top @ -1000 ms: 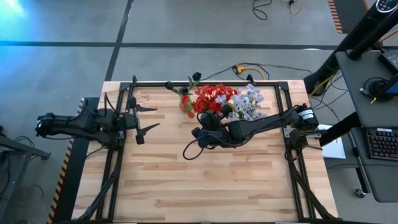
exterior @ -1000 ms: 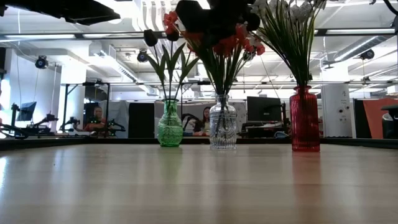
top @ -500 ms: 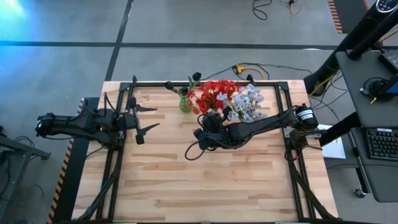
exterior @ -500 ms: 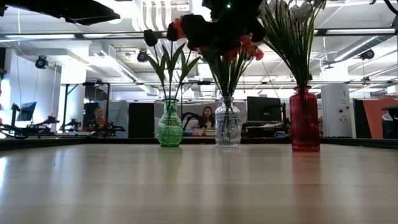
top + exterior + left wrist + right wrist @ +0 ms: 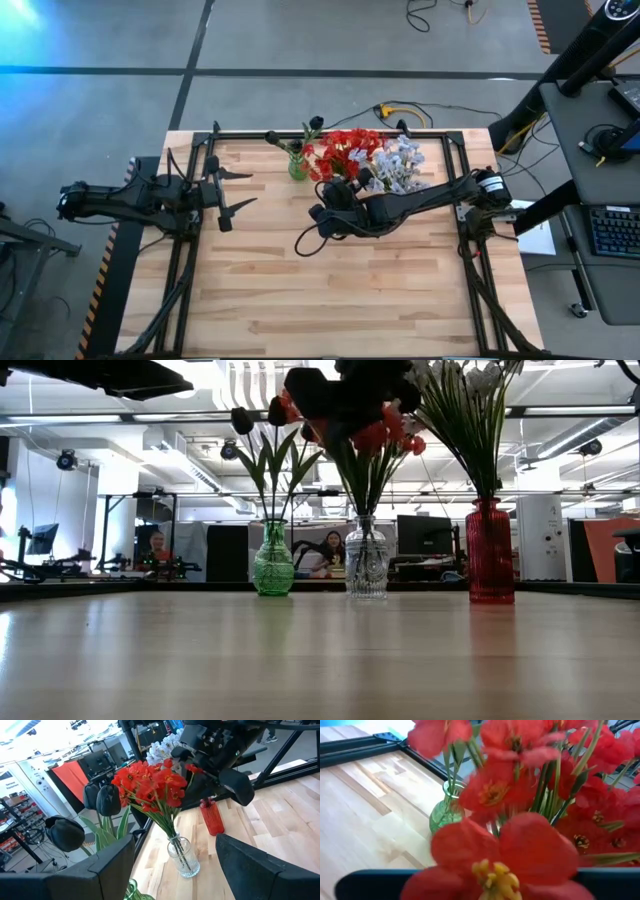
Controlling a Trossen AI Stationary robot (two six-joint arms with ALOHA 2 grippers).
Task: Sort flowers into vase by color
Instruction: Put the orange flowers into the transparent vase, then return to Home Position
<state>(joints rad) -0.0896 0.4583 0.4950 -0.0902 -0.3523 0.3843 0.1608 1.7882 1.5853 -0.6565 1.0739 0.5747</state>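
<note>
Three vases stand in a row at the table's far edge. The green vase (image 5: 297, 168) holds dark buds (image 5: 242, 420). The clear vase (image 5: 366, 565) holds the red flowers (image 5: 345, 152). The red vase (image 5: 490, 550) holds the pale blue-white flowers (image 5: 400, 165). My right gripper (image 5: 345, 188) hangs high over the clear vase, right at the red blossoms; one big red blossom (image 5: 505, 855) fills its wrist view and hides what lies between gripper and flowers. My left gripper (image 5: 235, 190) waits open at the table's left, pointing level at the vases.
Black frame rails (image 5: 330, 134) run along the table's far edge and sides. A black cable loop (image 5: 308, 240) hangs from my right arm. Bare wood (image 5: 330, 290) stretches across the near half. People sit in the room behind the table (image 5: 325, 555).
The red bunch, which leaned left over the green vase a second ago, has swung back toward the right and stands over its own vase. The clear vase has slid a little toward the red vase.
</note>
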